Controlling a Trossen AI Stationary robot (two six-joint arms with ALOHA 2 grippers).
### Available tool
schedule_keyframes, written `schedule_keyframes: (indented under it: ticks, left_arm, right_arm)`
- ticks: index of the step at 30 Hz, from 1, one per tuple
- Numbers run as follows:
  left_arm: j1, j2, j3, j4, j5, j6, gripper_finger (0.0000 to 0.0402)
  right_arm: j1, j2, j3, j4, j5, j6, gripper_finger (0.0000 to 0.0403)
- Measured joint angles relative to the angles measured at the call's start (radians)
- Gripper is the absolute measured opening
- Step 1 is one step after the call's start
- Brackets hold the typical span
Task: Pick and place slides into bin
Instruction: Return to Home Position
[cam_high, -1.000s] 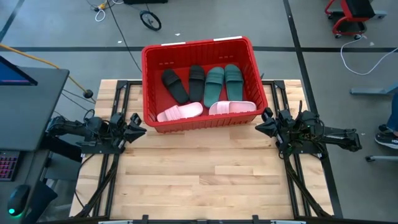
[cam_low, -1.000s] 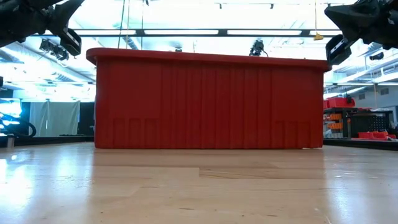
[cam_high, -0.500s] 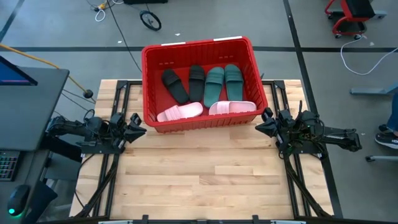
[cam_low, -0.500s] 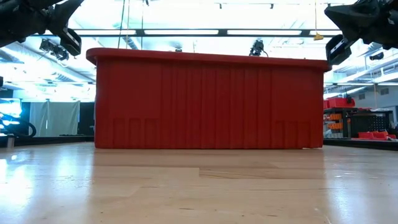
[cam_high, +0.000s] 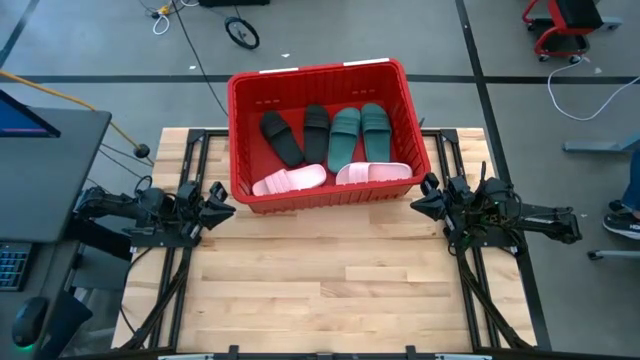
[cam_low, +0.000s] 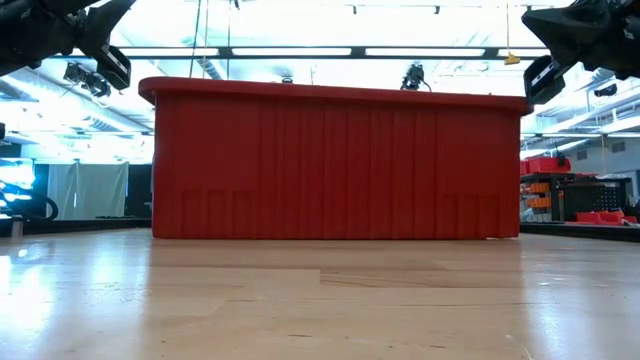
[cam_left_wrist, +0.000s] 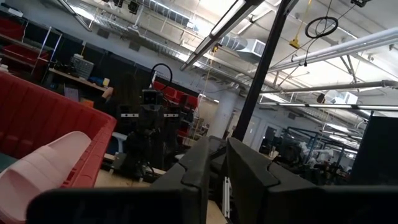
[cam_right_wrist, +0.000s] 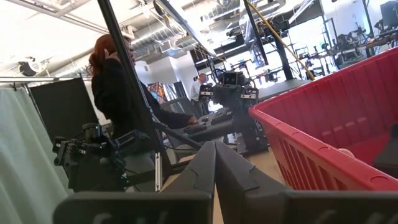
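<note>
bin (cam_high: 318, 72) at 12 o'clock on the table (cam_high: 330, 285), all six slides (cam_high: 345, 138) inside | left gripper (cam_high: 218, 203) at bin's 8 o'clock, fingers slightly open, empty | right gripper (cam_high: 424, 196) at 4 o'clock, closed, empty

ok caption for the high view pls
Six slides in the red bin, left gripper slightly open and right gripper shut at either side.

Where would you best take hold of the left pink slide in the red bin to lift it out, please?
Come from straight above: the walls of the bin block every side. The left pink slide lies lengthwise along the near wall, so I would probably pinch across its narrow width at the end nearer the bin's middle, where room looks greater. The left tool sits closest.
</note>
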Motion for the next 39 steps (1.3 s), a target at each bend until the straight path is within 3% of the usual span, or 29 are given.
schedule_keyframes:
  ticks: [39]
  left_arm:
    - [0.000,0.000,0.000,0.000,0.000,0.000,0.0061]
  right_arm:
    - [0.000,0.000,0.000,0.000,0.000,0.000,0.0014]
